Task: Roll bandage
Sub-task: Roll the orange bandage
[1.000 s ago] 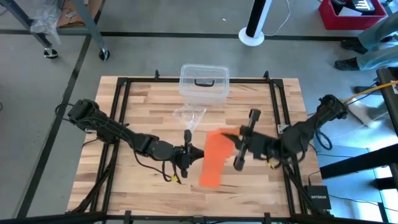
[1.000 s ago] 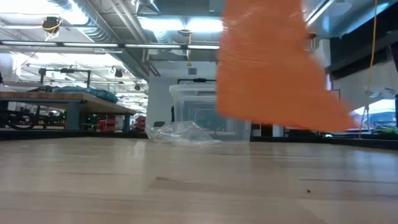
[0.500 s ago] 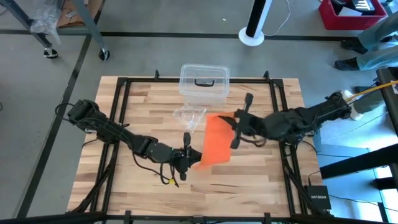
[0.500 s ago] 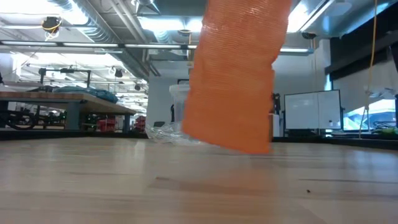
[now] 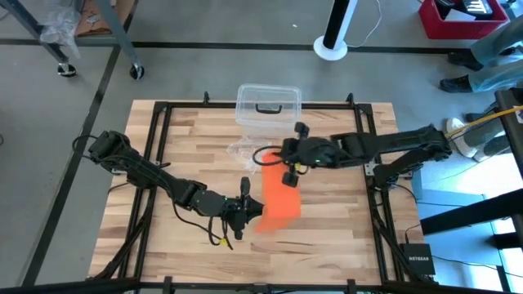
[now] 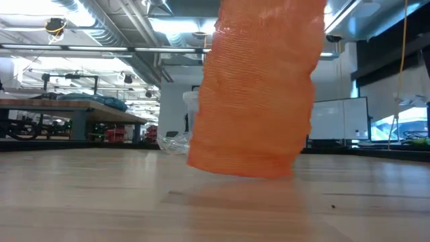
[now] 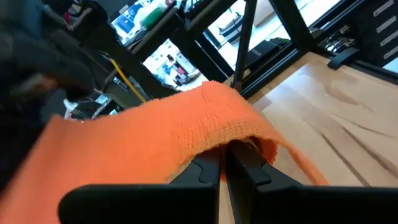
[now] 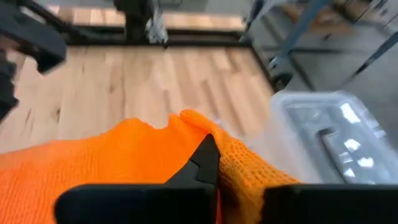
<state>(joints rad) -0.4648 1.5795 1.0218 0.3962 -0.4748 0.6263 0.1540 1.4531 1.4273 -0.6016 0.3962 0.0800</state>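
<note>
Hanging between two grippers, the bandage is an unrolled bright orange strip of loosely woven fabric, stretched over the middle of the wooden table with its lower end sagging close to the boards in the low view. Its far end is pinched by the right gripper, fingers closed on the cloth, just in front of the clear plastic box with a dark handle that sits at the table's far edge. Its near end is clamped by the left gripper, whose fingers press together under a fold of the fabric in the left wrist view. A small crumpled transparent plastic piece lies on the boards just beside the box, touching the bandage's far end as seen from above. The table is light butcher-block wood framed by a black metal rail. Around it is grey concrete floor marked with dark tape lines, a white post base beyond the box, and a red bin at the far right. The right arm reaches level across from the table's right edge toward the box; the left arm stretches low from the left edge toward the bandage.
</note>
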